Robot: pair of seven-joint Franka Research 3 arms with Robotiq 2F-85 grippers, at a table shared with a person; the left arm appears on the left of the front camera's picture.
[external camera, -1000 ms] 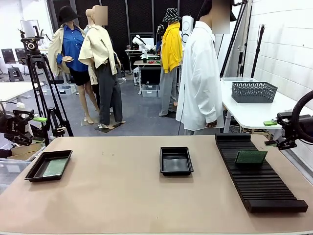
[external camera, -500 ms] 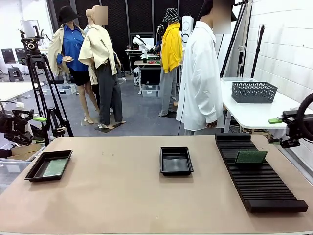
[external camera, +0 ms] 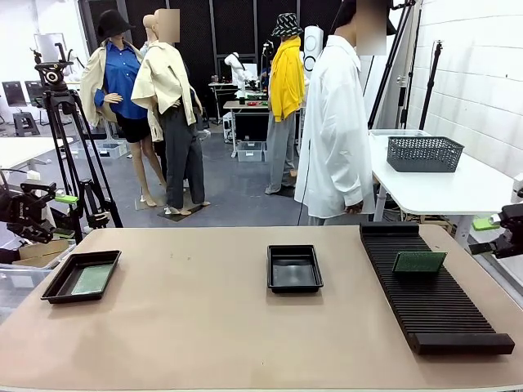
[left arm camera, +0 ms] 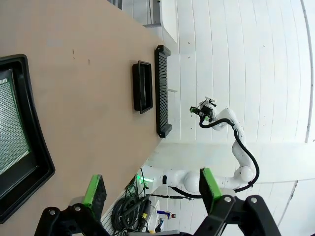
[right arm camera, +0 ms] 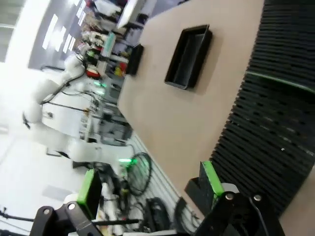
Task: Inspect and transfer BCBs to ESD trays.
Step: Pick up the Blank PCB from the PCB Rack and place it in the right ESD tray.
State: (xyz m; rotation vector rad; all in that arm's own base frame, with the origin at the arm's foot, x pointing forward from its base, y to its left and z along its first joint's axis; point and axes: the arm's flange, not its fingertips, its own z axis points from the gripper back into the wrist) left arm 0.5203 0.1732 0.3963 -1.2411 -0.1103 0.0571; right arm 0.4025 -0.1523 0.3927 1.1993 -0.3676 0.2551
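Front: left gripper (external camera: 57,215) beyond table's (external camera: 204,343) left edge, right gripper (external camera: 484,235) beyond right edge. Small flat green circuit board (external camera: 91,279) lies in glossy black plastic tray (external camera: 54,284), near left. Second board (external camera: 419,261) stands in long black ribbed rack (external camera: 441,314), right. Identical middle tray (external camera: 294,288).
Left wrist: fingers wide apart, holding nothing.
Right wrist: fingers wide apart, holding nothing.

So my left gripper (external camera: 65,216) hangs off at the far left, jaws spread wide, nothing in them. My right gripper (external camera: 484,235) sits way out right, same deal: wide apart, empty, right arm (left arm camera: 241,174) bent at the elbow.
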